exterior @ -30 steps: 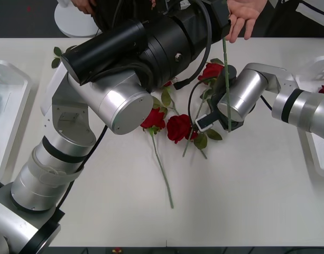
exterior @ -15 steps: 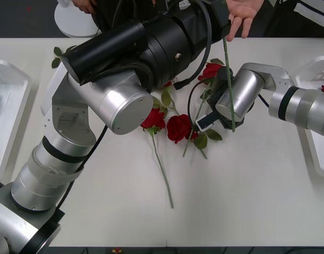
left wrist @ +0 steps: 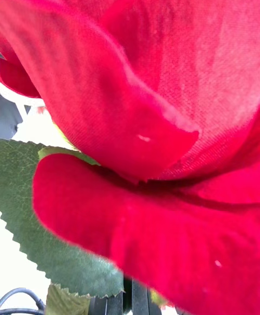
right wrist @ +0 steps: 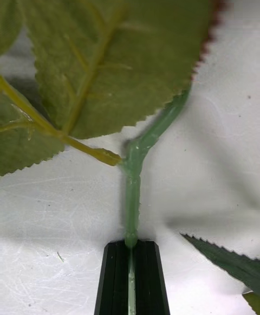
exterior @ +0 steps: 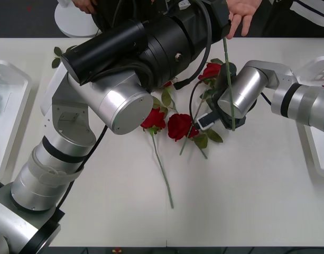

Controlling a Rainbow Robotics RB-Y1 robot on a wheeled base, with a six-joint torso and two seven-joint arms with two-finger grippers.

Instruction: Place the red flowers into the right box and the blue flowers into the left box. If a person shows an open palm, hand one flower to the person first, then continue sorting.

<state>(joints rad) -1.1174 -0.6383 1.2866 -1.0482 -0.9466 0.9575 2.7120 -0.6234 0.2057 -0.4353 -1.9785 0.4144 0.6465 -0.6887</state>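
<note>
While a person's open hand (exterior: 241,15) waits at the far edge of the table (exterior: 257,201), the handover step looks to be in progress: the left gripper (left wrist: 132,299), raised high beside that hand, has its black fingers closed on a red rose (left wrist: 146,103) just under the bloom, whose long green stem (exterior: 229,79) hangs straight down from the hand toward the table. Judging by this, the next move calls for bringing the rose into the palm and opening the fingers only once the person has it, since a release too soon would drop the flower back among the others.

Below the hand, the right gripper (right wrist: 131,280) sits low over the table with its black fingers pressed together on a thin green stem (right wrist: 132,195) just below a broad leaf (right wrist: 108,49); which flower that stem belongs to cannot be told. Several more red roses (exterior: 178,127) lie loose on the table nearer the robot than the hand, beside the right arm's wrist, waiting to be sorted.

Well to the right of the hand, the right box (exterior: 317,159) holds a red bloom at its rim; far to the left of the hand stands the left box (exterior: 14,106), with something pale blue faintly visible inside
</note>
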